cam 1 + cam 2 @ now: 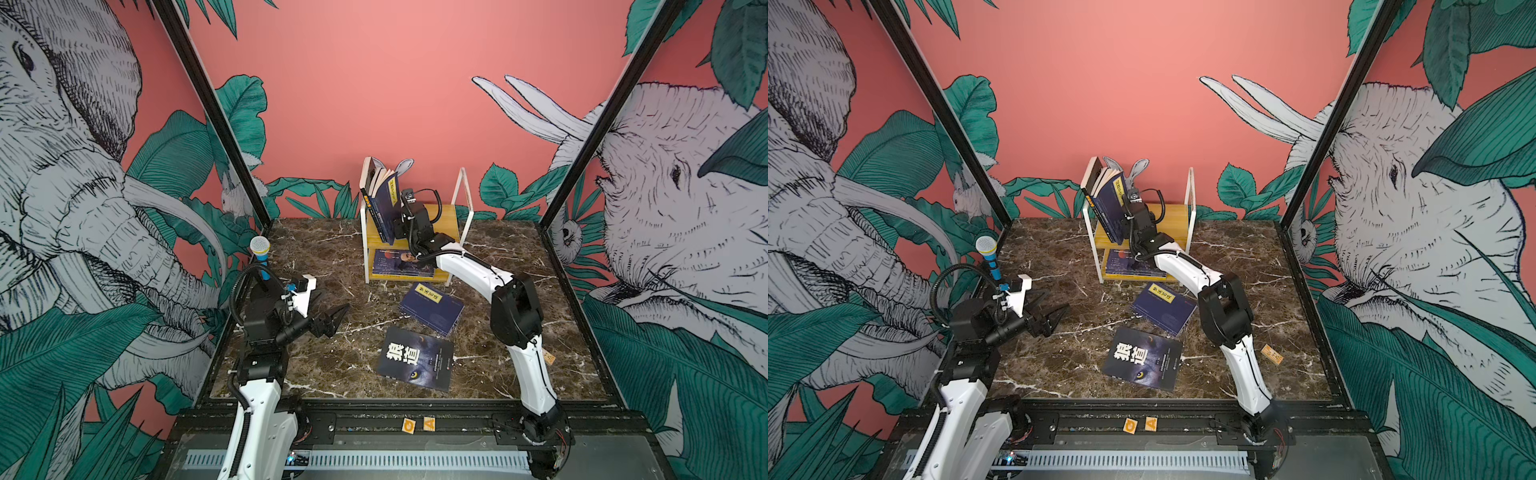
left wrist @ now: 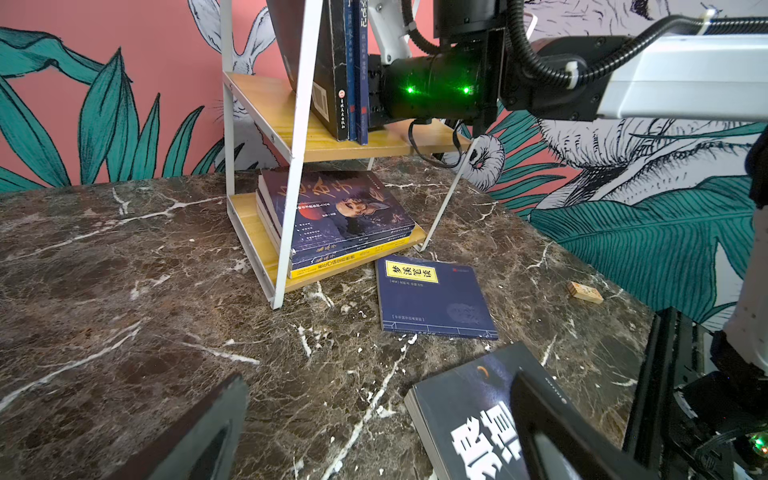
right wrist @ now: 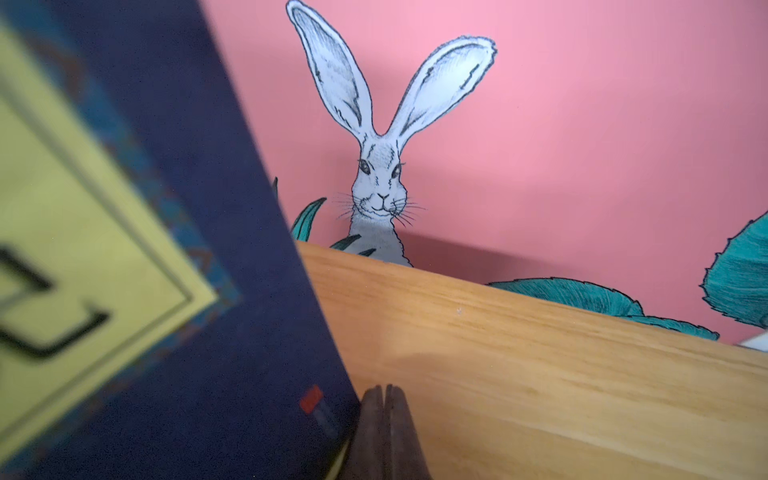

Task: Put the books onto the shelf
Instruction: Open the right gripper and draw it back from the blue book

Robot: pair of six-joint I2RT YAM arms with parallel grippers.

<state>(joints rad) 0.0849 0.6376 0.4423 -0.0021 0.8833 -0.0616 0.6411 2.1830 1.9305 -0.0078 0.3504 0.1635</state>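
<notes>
Seemingly bracing navy yellow-labelled paperback [image 1: 385,210] upright on top board of white-framed wooden shelf [image 1: 448,216] with closed, empty right gripper [image 3: 384,411], left gripper [image 1: 332,302] spread idle before shelf.

place: staged robot lab booth, pretty clearly
walls: printed backdrop [image 1: 374,83], pink with elephants, leaves, a rabbit [image 3: 378,183]
frame: black posts [image 1: 211,108] at the corners
bench: marble-look bench [image 1: 332,374], boxed in by those posts
gear: left arm [image 1: 257,415] and right arm [image 1: 469,266] mounted on a front rail [image 1: 374,424], cable duct [image 1: 415,459] below, mic [image 1: 259,248] at the side
</notes>
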